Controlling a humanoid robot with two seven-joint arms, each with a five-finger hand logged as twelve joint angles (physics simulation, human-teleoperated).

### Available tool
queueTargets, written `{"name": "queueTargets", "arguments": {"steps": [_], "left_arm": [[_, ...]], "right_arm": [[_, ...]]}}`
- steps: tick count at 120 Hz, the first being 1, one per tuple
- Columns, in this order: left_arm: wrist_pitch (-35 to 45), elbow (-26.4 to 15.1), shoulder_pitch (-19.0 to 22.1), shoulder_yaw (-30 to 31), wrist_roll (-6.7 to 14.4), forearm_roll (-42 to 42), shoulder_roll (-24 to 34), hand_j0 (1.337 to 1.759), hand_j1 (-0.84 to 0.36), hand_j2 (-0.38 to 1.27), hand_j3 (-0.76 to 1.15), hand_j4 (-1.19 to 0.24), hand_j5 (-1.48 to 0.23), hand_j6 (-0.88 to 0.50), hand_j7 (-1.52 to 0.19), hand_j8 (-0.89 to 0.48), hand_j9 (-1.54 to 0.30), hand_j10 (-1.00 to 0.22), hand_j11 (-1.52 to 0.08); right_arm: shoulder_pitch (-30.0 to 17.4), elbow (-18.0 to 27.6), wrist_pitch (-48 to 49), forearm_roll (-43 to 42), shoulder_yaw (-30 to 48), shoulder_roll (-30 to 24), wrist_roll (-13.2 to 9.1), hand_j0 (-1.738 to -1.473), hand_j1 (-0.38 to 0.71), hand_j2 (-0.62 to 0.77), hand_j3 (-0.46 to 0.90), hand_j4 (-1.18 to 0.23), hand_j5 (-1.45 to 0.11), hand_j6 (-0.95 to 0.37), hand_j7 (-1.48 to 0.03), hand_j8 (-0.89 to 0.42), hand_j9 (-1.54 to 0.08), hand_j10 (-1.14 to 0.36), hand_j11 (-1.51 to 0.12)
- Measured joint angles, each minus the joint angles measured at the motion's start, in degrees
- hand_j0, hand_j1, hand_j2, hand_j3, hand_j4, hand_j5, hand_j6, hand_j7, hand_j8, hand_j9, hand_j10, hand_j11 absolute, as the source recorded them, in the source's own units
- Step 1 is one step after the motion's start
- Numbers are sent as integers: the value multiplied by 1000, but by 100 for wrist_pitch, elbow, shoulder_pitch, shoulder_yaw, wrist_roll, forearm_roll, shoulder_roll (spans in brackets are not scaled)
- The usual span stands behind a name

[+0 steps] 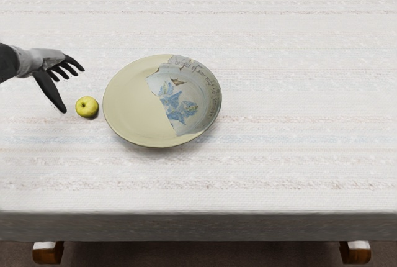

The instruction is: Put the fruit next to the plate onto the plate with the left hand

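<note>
Left hand (54, 76) comes in from the left edge, fingers (52, 93) spread apart, holding nothing. Small yellow-green apple (87, 107) sits on the tabletop (298, 93) just below and right of the hand, close to the longest fingertip but not touching it. Plate (133, 108) lies further right of the hand, just beside the apple with a small gap. Plate is cream with a blue-patterned patch on its right half; nothing in it. Apple not on plate.
</note>
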Motion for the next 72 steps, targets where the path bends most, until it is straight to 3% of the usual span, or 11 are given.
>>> {"name": "queueTargets", "arguments": {"steps": [27,49,72], "left_arm": [[1247,-324,-86,837,104,-271,-380,1658,57,50,0,-247,-319,-248,-318,-247,-318,-247,-318],[1496,-283,-139,972,103,-848,-543,1658,56,50,0,-246,-318,-247,-318,-247,-318,-246,-318],[1756,-65,-69,1002,103,-1283,-1091,1658,56,50,0,-246,-318,-247,-318,-246,-318,-246,-318]], "right_arm": [[0,0,0,0,0,0,0,-1658,-303,-7,0,-39,-50,-39,-50,-39,-50,-39,-50],[0,0,0,0,0,0,0,-1658,-303,-7,0,-39,-50,-39,-50,-39,-50,-39,-50],[0,0,0,0,0,0,0,-1658,-303,-7,0,-39,-50,-39,-50,-39,-50,-39,-50]]}}
